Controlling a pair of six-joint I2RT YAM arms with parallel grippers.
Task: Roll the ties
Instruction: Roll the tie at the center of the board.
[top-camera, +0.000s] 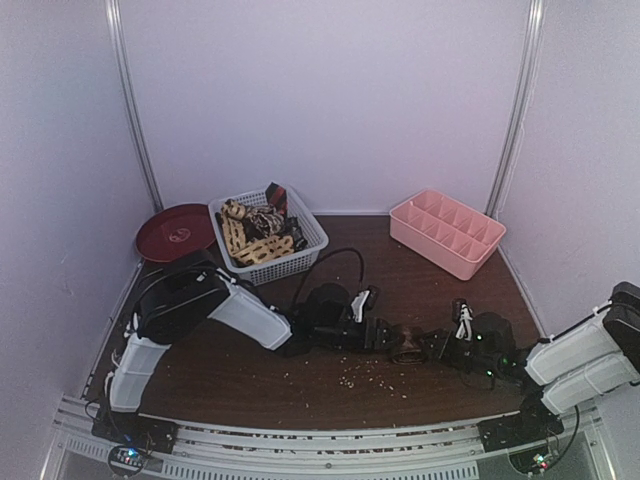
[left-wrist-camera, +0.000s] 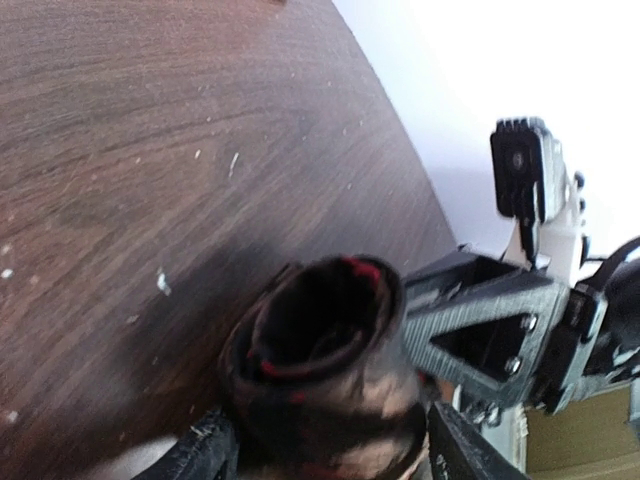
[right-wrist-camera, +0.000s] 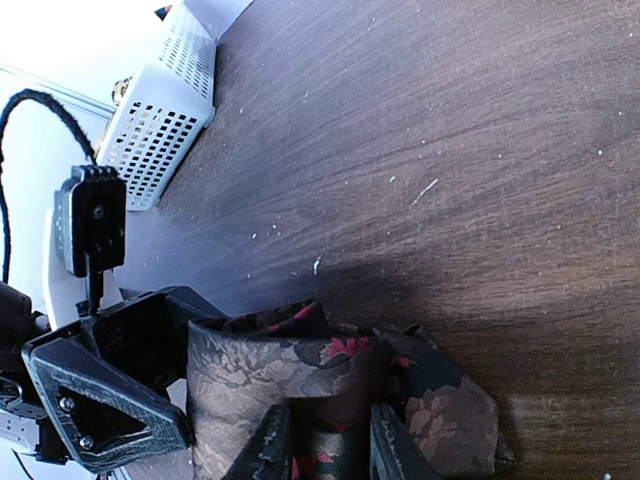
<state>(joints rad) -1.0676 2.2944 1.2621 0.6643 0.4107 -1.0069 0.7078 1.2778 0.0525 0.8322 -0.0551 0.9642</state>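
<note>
One rolled tie is clenched by the right gripper, flanked by the left gripper (grip unclear), well apart from worktop edges.

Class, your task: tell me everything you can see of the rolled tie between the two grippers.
The rolled tie is soft woven fabric, dark brown to black, with a tan floral pattern and small red flecks. It is wound into a loose, thick coil with a hollow centre, and one end spreads flat on the wooden table. It lies near the front, between the arms. The left gripper has a finger against each side of the coil; the right gripper pinches a fold of its fabric.
</note>
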